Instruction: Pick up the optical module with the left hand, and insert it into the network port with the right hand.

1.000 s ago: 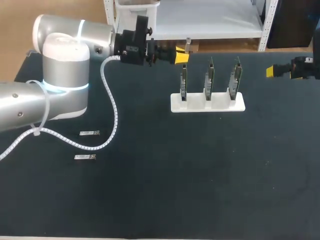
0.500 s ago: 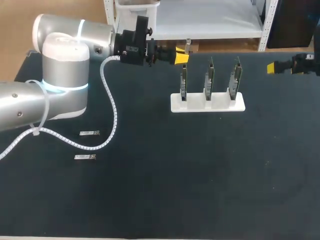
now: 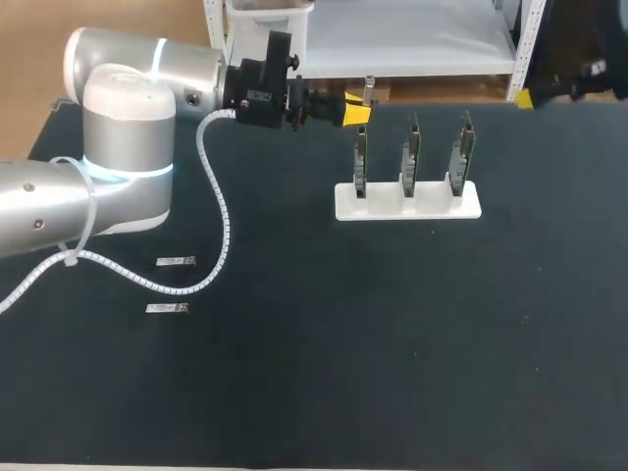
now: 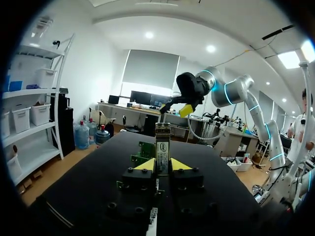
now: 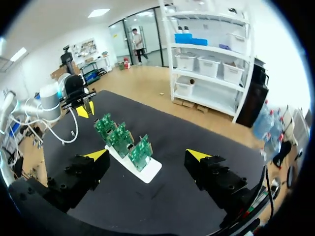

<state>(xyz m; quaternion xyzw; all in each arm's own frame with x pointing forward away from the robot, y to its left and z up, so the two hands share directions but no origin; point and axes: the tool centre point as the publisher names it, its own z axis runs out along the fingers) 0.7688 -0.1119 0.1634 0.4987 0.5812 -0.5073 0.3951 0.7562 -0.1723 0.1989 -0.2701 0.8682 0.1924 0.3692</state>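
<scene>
Module [image 4: 162,147]: upright, clamped in left gripper [image 4: 162,165] (far worktop [image 3: 392,343] edge).
Right gripper [image 5: 147,155]: fingers wide apart, far right.
Cards [image 3: 409,157]: three, standing in white rack [image 3: 407,206].

A black table [image 3: 392,343] fills the head view. Past its far edge a white metal shelf unit [image 3: 392,44] stands on a light brown floor [image 3: 128,20]. In the left wrist view the walls [image 4: 93,64] are white, round ceiling lights [image 4: 148,35] glow, and a wide window [image 4: 150,69] has a grey blind. In the right wrist view white bins [image 5: 210,66] sit on shelves, with water bottles [image 5: 265,124] beside them.
</scene>
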